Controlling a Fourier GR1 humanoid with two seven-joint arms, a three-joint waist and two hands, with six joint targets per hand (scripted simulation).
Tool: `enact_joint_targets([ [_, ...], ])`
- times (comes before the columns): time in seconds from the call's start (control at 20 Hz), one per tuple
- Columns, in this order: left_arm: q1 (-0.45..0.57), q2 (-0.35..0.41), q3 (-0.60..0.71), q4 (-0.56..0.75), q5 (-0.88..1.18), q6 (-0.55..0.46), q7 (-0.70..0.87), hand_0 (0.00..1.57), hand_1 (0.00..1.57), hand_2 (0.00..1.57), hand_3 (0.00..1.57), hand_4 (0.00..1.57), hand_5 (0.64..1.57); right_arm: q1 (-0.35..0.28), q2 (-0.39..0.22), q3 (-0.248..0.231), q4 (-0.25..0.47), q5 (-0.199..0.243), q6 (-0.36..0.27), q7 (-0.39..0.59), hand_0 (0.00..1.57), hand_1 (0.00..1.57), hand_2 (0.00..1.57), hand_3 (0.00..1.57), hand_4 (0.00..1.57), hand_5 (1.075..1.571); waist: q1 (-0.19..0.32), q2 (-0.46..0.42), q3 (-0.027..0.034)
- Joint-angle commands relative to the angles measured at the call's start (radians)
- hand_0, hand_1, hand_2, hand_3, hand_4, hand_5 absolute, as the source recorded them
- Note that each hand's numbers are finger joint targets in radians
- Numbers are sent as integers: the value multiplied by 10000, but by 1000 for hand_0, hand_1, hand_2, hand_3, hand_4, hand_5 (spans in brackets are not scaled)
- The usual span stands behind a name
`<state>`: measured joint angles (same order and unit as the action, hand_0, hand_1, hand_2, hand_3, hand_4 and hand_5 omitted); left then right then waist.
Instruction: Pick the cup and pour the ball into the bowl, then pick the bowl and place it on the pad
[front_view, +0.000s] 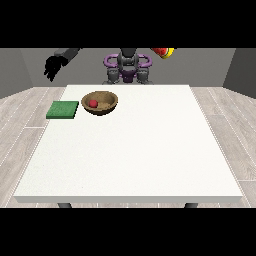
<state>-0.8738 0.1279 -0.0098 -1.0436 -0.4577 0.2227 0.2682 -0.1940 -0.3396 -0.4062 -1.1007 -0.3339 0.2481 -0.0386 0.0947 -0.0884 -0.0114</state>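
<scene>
While ball (93, 103) sits in bowl (100, 103) | pad (63, 110) at table (130, 150) edge | left-side hand (52, 66) seemingly relaxed

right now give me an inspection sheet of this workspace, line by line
surface: white table, mostly bare
job's things: red ball lies inside the wooden bowl; green pad sits beside the bowl, at the view's left, nothing on it; red and yellow cup is up at the view's top edge, partly cut off
clutter: nothing seen
hands: hand at the view's left is raised above the table, holding nothing; hand at the view's right not visible
cables: nothing seen
surroundings: wood-plank floor, grey walls
</scene>
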Motion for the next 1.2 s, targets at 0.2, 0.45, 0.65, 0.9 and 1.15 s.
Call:
enact_joint_targets([
  [0.2,-102,1797,3111,-560,4513,-3615,-1100,0,0,0,0,1053,1563,123,1199,139,192,344,-1118,-785,0,0,0,0,728,1566,841,995,97],
  [0.45,68,3057,4025,-393,5605,-4973,-1286,0,0,0,0,1046,1555,-36,1594,249,793,403,-918,-1862,0,0,0,0,741,1567,846,1813,117],
  [0.65,1120,2890,3920,-835,6011,-5493,-1417,0,0,0,0,993,1561,-262,1885,249,1953,480,-929,-2695,0,0,0,0,694,1566,1066,1781,120],
  [0.9,976,3822,4379,-1027,6472,-5381,-687,0,0,0,0,1008,1536,-1192,1775,712,2977,905,-989,-3049,0,0,0,0,574,1559,381,1794,121],
  [1.15,971,3991,4218,-1901,6694,-5446,-472,0,0,0,0,1012,1536,-1793,1199,181,4533,640,-564,-3820,0,0,0,0,523,1554,711,2493,127],
])
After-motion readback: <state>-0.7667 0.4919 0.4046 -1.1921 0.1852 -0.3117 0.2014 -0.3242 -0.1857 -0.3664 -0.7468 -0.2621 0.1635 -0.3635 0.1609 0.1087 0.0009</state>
